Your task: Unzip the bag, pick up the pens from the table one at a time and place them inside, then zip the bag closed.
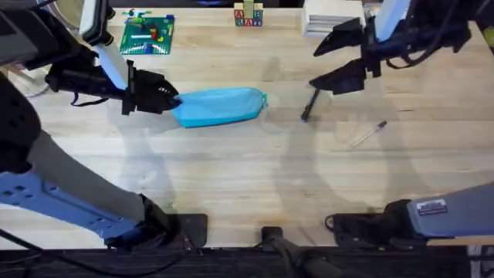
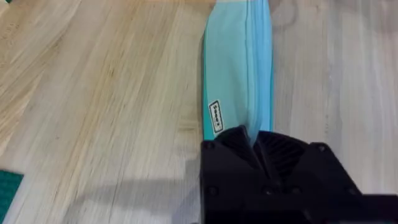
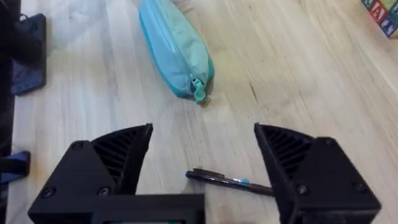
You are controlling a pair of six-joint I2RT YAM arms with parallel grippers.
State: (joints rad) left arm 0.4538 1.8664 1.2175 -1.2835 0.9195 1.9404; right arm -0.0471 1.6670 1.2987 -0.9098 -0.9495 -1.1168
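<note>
Blue and soft, the bag [image 1: 220,106] lies flat in the middle of the wooden surface [image 1: 231,177]. My left pincer [image 1: 168,99] is shut tight on one end of the bag, and in my left wrist view my black fingers [image 2: 249,149] pinch the cloth right by the zip line. My right pincer [image 1: 336,58] is wide open and holds nothing. It hangs above the dark pen [image 1: 309,106], which lies near the other end of the bag.

The zip looks closed. The little zip tab [image 3: 199,95] sticks out at the end nearest my right pincer. So I think the job now is to open the zip.

To do it well, my left pincer should hold its end firm so the bag cannot slide. My right pincer should go down to the tab, not the pen, and close on just that small tab. Then it should pull straight along the zip toward my left pincer, slow and level.

The pale pen [image 1: 370,133] waits farther off on the surface.
</note>
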